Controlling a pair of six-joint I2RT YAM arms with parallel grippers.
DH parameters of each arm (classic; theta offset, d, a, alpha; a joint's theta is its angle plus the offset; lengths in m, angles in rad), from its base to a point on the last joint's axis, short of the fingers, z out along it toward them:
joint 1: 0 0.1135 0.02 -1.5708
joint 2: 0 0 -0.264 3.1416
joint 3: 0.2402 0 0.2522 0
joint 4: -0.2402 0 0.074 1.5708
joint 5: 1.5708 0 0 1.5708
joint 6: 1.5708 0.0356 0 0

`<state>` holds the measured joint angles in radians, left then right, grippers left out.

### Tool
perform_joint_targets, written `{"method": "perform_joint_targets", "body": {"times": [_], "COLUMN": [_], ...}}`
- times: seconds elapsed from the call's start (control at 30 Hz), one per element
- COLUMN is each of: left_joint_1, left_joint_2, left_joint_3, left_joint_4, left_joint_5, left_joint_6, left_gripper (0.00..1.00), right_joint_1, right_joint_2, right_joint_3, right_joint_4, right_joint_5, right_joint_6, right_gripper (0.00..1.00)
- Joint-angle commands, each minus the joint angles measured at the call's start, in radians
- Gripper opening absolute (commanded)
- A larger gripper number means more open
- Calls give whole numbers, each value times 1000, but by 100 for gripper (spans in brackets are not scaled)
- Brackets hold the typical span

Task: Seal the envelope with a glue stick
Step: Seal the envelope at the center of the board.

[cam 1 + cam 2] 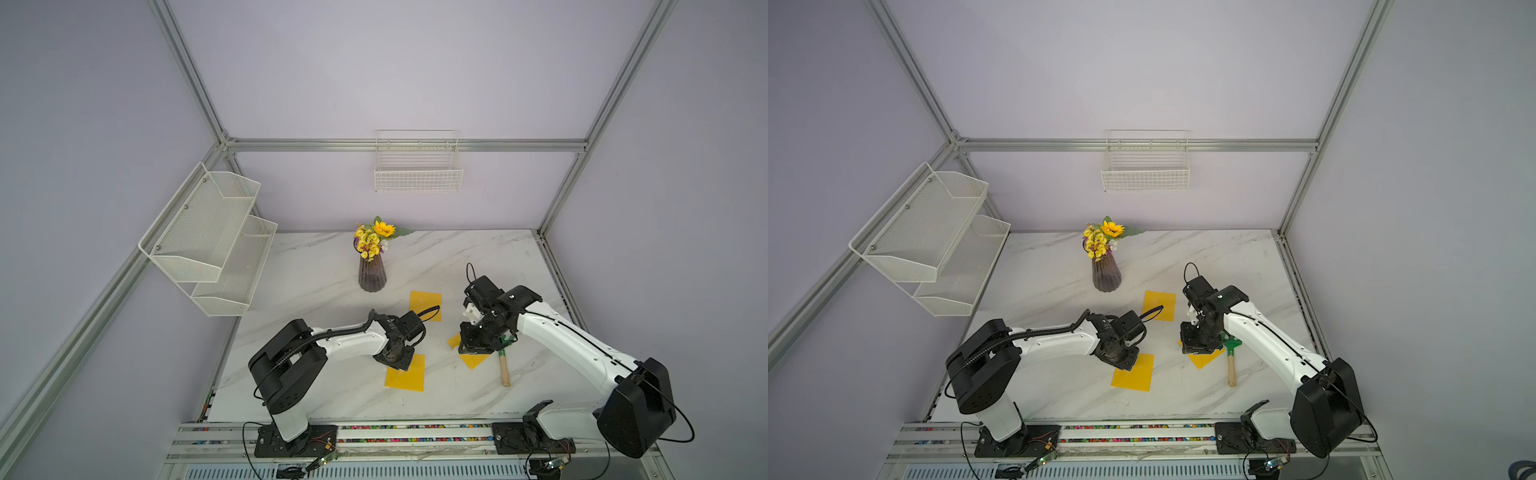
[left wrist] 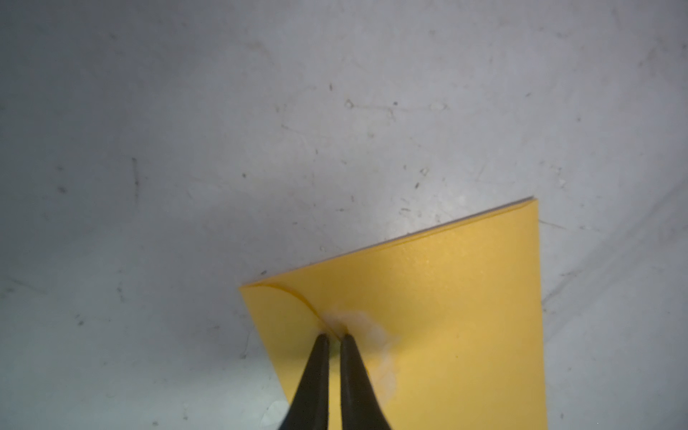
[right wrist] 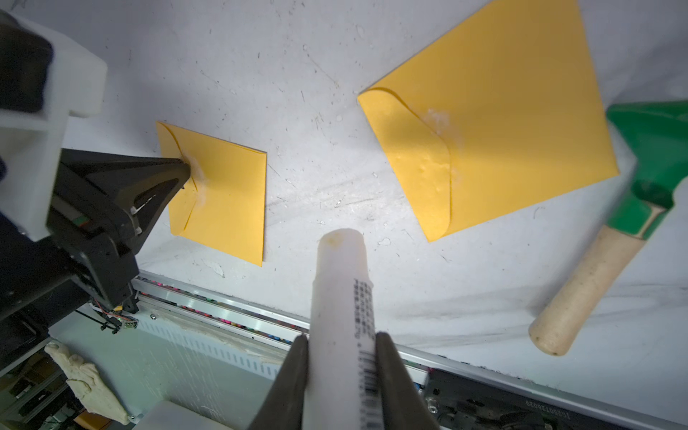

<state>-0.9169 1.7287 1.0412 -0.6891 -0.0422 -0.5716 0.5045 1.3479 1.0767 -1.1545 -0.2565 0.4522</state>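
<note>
Currently, the rounded flap of a flat yellow paper envelope (image 2: 446,316) is being pressed onto the white marbled surface (image 2: 223,149) by the left pincer (image 2: 334,335). Its two dark tips are standing almost together, with only a slit between them and nothing gripped.

A small white plastic glue stick with a dark-printed label (image 3: 340,298) is being clamped around its body by the right pincer (image 3: 341,337). It is being held clear of the surface, between that envelope and a second yellow envelope (image 3: 502,111). Whether its blunt end is capped cannot be told.

Judging from the whitish smear (image 2: 357,324) at the flap's edge, the sealing press is being taken as the step in hand. Pressure is best being applied straight down on the glued seam and then walked along the curved edge, so that the whole flap is being bonded rather than one spot. Sideways drag is being avoided, since such light paper would probably skid or crease. The glue stick is best being held away from both envelopes and from the green rake with a wooden handle (image 3: 595,279).
</note>
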Motion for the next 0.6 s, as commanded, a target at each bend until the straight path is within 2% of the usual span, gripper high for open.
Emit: {"method": "perform_joint_targets", "body": {"times": [0.0,0.23,0.57], "left_joint_1": [4,12,25], "left_joint_2": [-11,-59,54], "left_joint_3": [6,64,36], "left_joint_4": [-22,-60,-52], "left_joint_5": [-21,-73,-69], "left_joint_6": [12,33,23], "left_gripper": [11,11,11], "right_joint_1": [-7,-7,-7], "right_joint_2": [-21,-29,-35], "right_joint_3": [4,6,6], "right_joint_4": [-24,-28,-34], "right_joint_5": [2,6,11], "right_joint_6": [9,16,20], "right_gripper": [0,0,0]}}
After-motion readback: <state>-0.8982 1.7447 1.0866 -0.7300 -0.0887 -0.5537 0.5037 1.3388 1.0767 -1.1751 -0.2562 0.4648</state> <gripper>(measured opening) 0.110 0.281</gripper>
